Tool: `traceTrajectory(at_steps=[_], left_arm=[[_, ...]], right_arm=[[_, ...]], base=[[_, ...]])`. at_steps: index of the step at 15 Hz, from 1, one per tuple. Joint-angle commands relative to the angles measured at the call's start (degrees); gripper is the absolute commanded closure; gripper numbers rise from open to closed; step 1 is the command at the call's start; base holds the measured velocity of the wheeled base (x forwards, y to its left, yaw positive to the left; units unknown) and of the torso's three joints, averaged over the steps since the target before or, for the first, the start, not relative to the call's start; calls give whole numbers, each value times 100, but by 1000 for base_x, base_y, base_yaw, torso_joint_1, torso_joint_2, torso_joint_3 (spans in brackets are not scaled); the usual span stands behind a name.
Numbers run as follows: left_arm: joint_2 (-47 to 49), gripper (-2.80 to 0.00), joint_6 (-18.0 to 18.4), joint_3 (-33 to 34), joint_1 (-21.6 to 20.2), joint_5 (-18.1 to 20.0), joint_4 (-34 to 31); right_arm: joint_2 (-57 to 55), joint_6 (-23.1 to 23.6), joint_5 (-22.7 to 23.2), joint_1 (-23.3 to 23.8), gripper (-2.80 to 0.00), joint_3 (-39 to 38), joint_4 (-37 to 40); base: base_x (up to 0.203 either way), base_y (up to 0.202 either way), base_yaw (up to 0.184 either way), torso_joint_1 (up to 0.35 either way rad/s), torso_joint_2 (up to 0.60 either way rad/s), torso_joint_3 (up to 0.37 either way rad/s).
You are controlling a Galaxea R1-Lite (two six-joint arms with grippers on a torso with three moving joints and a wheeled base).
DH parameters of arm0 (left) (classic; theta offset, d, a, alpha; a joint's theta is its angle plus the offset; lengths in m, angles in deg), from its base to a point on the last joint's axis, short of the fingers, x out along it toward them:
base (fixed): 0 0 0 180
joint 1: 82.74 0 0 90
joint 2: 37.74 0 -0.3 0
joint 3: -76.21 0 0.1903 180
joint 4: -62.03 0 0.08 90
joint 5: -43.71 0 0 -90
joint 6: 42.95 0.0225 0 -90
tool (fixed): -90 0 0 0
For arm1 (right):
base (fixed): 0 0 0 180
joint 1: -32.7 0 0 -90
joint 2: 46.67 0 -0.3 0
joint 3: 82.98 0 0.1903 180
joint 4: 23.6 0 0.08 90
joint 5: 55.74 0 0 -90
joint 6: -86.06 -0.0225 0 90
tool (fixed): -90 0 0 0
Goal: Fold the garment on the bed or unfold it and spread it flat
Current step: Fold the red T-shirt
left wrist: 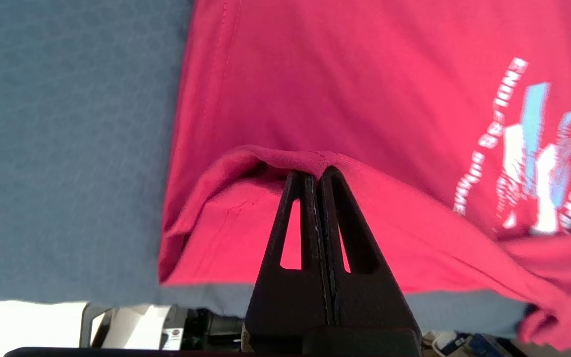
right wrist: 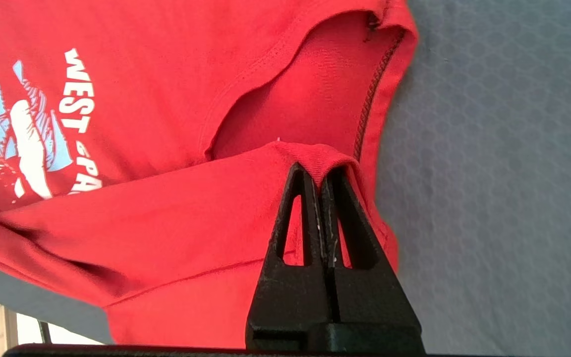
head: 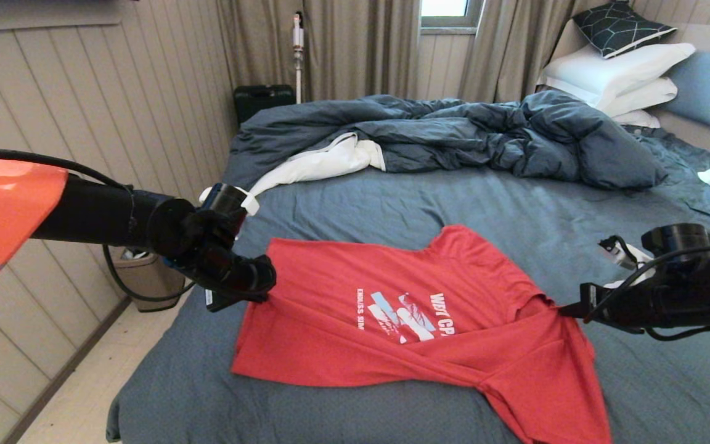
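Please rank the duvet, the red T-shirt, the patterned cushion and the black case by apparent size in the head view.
1. Duvet and T-shirt: similar; nearness flatters the T-shirt.
2. Patterned cushion.
3. Black case, partly hidden.

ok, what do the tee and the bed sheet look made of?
Garment: looks like soft matte cotton-type jersey; it creases and drapes limply where the left tool and right tool pinch it, with a stitched, ribbed collar. Bed sheet: matte slate-blue woven fabric, faint pebbled texture; fibre not discernible.
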Motion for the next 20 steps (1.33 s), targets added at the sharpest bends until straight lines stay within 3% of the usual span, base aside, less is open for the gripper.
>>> traceTrajectory(at_steps=[1,2,3,4,11,16,17,20], left_arm=[[229,0,14,-125,-4,7,-35],[271,0,38,-182,-4,6,-82],[312,-56,42,-258,-4,3,-155],[361,-280,45,-357,-4,9,-253],[-8,-280,-39,-397,-15,15,-402],[-1423,-280,-33,1040,-12,395,-337],[-1621,-280,-30,1344,-12,464,-313],[-2100,-280,-28,1962,-64,507,-142]], right_arm=[[-141,7,15,-20,0,70,-7],[-166,8,12,-29,0,105,2],[-185,0,16,-45,0,141,2],[-194,0,17,-46,0,141,-7],[-39,0,17,0,0,4,2],[184,17,5,5,0,-219,-7],[188,17,-21,-6,-280,-219,-7],[214,22,-36,20,-280,-222,-7]], base=[[0,0,0,0,0,0],[0,0,0,0,0,0],[0,0,0,0,0,0],[0,0,0,0,0,0],[0,0,0,0,0,0],[0,0,0,0,0,0],[0,0,0,0,0,0],[0,0,0,0,0,0]])
